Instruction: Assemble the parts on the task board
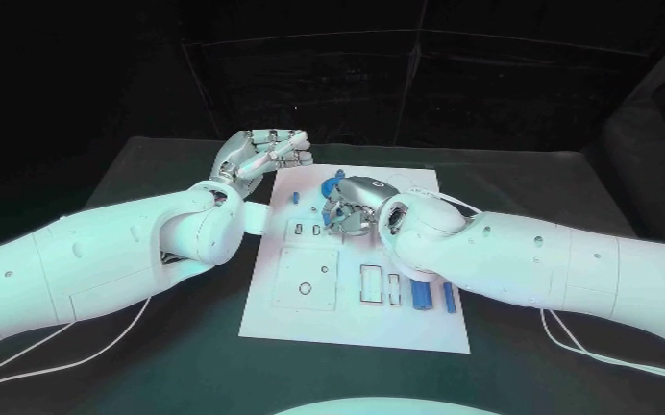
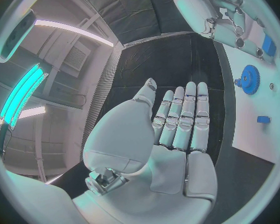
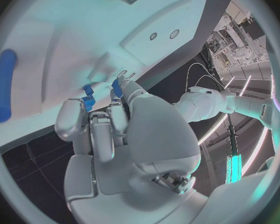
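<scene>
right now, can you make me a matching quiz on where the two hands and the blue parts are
Things:
1. left hand
2. right hand
3. blue gear
4. long blue bars

Places:
a. lying on the task board near its front edge
b. off the board, by its far left corner, fingers holding nothing
c. over the board's middle, fingers curled down at small blue parts
d. on the board's far part, just beyond the right hand

Pairs: 1-b, 2-c, 3-d, 4-a

I see my right hand [image 3: 109,122] curled over the white board [image 3: 84,40], fingertips [image 3: 117,87] pinching a small blue part [image 3: 88,102], a long blue peg [image 3: 3,84] lying well apart
</scene>
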### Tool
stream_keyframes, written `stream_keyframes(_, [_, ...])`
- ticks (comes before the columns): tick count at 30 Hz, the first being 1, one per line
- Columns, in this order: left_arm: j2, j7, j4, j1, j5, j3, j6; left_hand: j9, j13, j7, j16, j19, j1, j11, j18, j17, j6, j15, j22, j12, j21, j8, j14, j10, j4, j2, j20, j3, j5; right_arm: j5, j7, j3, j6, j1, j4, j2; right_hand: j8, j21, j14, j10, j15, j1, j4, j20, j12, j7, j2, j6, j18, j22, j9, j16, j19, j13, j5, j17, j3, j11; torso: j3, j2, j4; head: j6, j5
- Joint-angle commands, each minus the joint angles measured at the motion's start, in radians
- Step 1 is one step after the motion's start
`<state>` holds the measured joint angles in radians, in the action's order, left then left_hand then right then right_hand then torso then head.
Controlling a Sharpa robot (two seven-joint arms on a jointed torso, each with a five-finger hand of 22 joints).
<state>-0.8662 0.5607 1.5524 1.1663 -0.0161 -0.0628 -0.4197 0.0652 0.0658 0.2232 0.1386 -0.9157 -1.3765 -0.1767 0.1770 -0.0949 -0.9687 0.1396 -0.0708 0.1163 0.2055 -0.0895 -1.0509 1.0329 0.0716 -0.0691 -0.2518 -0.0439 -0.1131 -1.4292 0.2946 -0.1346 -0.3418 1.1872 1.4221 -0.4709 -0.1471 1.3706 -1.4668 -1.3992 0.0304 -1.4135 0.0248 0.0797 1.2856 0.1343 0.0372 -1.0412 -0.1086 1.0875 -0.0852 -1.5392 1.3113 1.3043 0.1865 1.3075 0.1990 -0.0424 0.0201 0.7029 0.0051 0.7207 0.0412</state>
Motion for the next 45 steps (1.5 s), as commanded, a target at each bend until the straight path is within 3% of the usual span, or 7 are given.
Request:
stream_keyframes(1, [0.0,0.003,0.003,0.002,0.009,0.001,0.005,0.001,0.001,0.001,-0.001,-0.006,0.005,0.003,0.007,0.0,-0.006,-0.001,0.001,-0.001,-0.007,0.004,-0.01,0.008,-0.004,-0.003,0.0,-0.003,-0.004,-0.022,0.005,-0.006,-0.006,-0.001,-0.002,0.005,-0.006,0.001,-0.088,-0.011,0.007,0.007,0.002,-0.006,-0.002,-0.021,0.002,-0.039,0.016,-0.002,-0.006,-0.004,-0.003,-0.001,0.003,0.189,0.006,0.013,-0.001,0.001,-0.0002,0.003,0.002])
stream_keyframes(8, [0.002,0.002,0.002,0.002,0.009,0.001,0.007,0.001,0.0,0.001,-0.001,-0.007,0.005,0.003,0.007,0.0,-0.006,-0.001,0.001,-0.002,-0.007,0.005,-0.011,0.008,-0.005,-0.003,0.0,-0.002,-0.004,-0.023,0.002,-0.013,-0.003,-0.009,-0.01,0.013,-0.006,0.001,-0.088,-0.011,0.007,0.01,0.003,-0.006,-0.002,-0.02,0.0,-0.04,0.016,-0.001,-0.006,-0.004,-0.002,0.0,0.001,0.189,0.006,0.012,-0.0012,0.0,-0.0018,0.007,0.005])
stream_keyframes(22, [0.003,0.0,0.0,0.002,0.009,0.001,0.01,0.0,0.0,0.001,-0.001,-0.007,0.005,0.003,0.007,0.0,-0.006,-0.001,0.001,-0.002,-0.007,0.005,-0.011,0.008,-0.005,-0.003,0.001,-0.003,-0.004,-0.024,0.011,-0.015,0.016,-0.013,-0.019,0.013,-0.001,0.001,-0.088,-0.009,0.007,0.016,0.001,-0.006,-0.005,-0.019,-0.007,-0.036,0.016,-0.002,-0.004,-0.005,-0.002,-0.002,-0.003,0.192,0.006,0.012,-0.0012,0.0,-0.0018,0.014,0.006])
stream_keyframes(31, [0.003,-0.001,-0.001,0.002,0.009,0.001,0.012,0.0,0.0,0.001,-0.001,-0.007,0.005,0.003,0.007,0.0,-0.006,-0.001,0.001,-0.002,-0.007,0.005,-0.011,0.008,-0.005,-0.003,0.001,-0.003,-0.004,-0.024,0.022,-0.015,0.047,-0.014,-0.018,0.01,0.035,-0.002,-0.088,0.012,-0.005,0.047,0.007,0.002,-0.037,0.001,-0.04,0.008,0.016,-0.006,0.01,-0.005,-0.005,-0.027,-0.035,0.192,-0.001,-0.004,-0.001,0.0,-0.0016,0.017,0.006])
stream_keyframes(45, [0.003,-0.002,-0.002,0.002,0.009,0.001,0.013,0.0,0.0,0.001,-0.001,-0.007,0.005,0.003,0.007,0.0,-0.006,-0.001,0.001,-0.002,-0.007,0.005,-0.011,0.008,-0.005,-0.003,0.001,-0.003,-0.004,-0.024,0.023,-0.015,0.06,-0.014,-0.012,0.01,0.048,-0.005,-0.088,0.018,-0.011,0.057,0.008,0.009,-0.043,0.008,-0.057,0.021,0.015,-0.01,0.014,-0.004,-0.007,-0.032,-0.039,0.192,-0.005,-0.011,-0.0009,0.0,-0.0016,0.019,0.007])
